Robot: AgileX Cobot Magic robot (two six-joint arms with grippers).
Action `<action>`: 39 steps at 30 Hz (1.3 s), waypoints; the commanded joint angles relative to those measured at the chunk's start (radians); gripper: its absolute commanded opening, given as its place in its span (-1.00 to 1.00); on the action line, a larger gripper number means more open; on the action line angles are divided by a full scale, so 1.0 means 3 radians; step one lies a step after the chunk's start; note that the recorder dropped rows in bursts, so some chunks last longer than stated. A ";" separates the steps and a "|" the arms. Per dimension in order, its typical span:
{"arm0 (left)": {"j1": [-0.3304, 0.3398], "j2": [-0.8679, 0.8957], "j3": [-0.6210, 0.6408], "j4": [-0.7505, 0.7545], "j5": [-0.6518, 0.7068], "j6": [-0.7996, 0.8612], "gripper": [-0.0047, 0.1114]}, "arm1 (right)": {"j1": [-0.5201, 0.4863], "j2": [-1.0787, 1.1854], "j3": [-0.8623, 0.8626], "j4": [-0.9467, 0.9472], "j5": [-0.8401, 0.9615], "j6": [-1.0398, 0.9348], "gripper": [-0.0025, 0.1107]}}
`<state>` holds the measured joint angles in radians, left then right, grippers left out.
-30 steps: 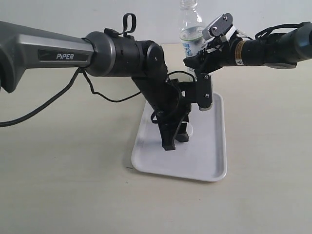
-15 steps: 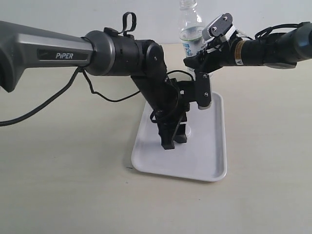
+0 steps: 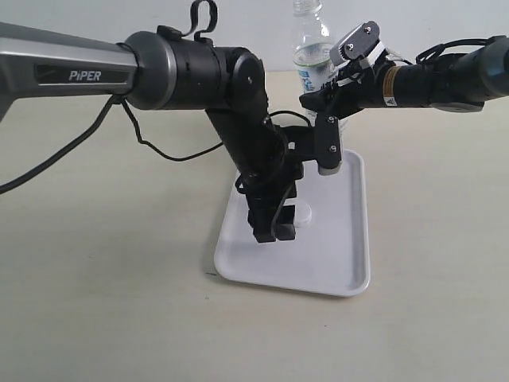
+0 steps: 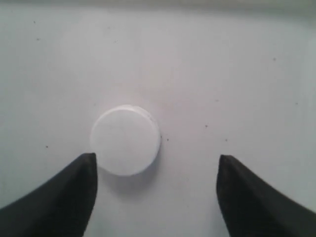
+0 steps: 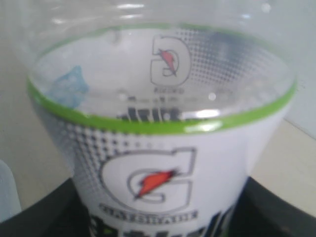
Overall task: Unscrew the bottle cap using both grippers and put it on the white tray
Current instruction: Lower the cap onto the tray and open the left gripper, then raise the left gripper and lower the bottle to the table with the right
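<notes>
Now the small round white plastic cap (image 4: 126, 139) lies on the glossy white tray (image 4: 237, 74), free between the wide-open fingers (image 4: 59, 197) of the left hand (image 4: 157, 163); the right hand (image 5: 160, 217) clamps the clear plastic bottle (image 5: 158, 148) at twelve o'clock from the cap.

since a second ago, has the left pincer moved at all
Yes. Against the white tray, the left pincer has shifted toward the tray's left rim and opened, leaving the bottle cap lying on the tray.
</notes>
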<state>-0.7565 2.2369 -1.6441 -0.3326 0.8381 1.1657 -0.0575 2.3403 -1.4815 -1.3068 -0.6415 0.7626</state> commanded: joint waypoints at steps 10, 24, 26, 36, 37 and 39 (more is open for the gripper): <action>-0.0006 -0.0157 0.0018 0.0059 0.0161 -0.0230 0.30 | -0.0009 0.0020 -0.0011 0.0071 0.0010 -0.0022 -0.96; 0.0171 -0.0630 0.0018 0.0470 0.0954 -0.0961 -0.91 | -0.0009 0.0156 -0.0011 0.0432 -0.0279 -0.0121 -0.96; 0.0212 -0.0649 0.0018 0.0439 0.0985 -0.0961 -0.92 | -0.0009 0.0156 -0.0011 0.0424 -0.0272 -0.0121 -0.96; 0.0260 -0.0671 0.0018 0.0439 0.0966 -0.0961 -0.92 | -0.0009 0.0156 -0.0011 0.0424 -0.0213 -0.0121 -0.22; 0.0260 -0.0671 0.0018 0.0439 0.0959 -0.0961 -0.92 | -0.0009 0.0156 -0.0011 0.0424 -0.0213 -0.0121 -0.08; 0.0260 -0.0671 0.0018 0.0439 0.0952 -0.0961 -0.92 | -0.0009 0.0156 -0.0011 0.0424 -0.0213 -0.0121 0.14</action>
<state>-0.6803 2.0511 -1.6417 -0.1923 1.1225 0.8859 -0.0575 2.3821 -1.4815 -1.1884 -0.7157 0.7360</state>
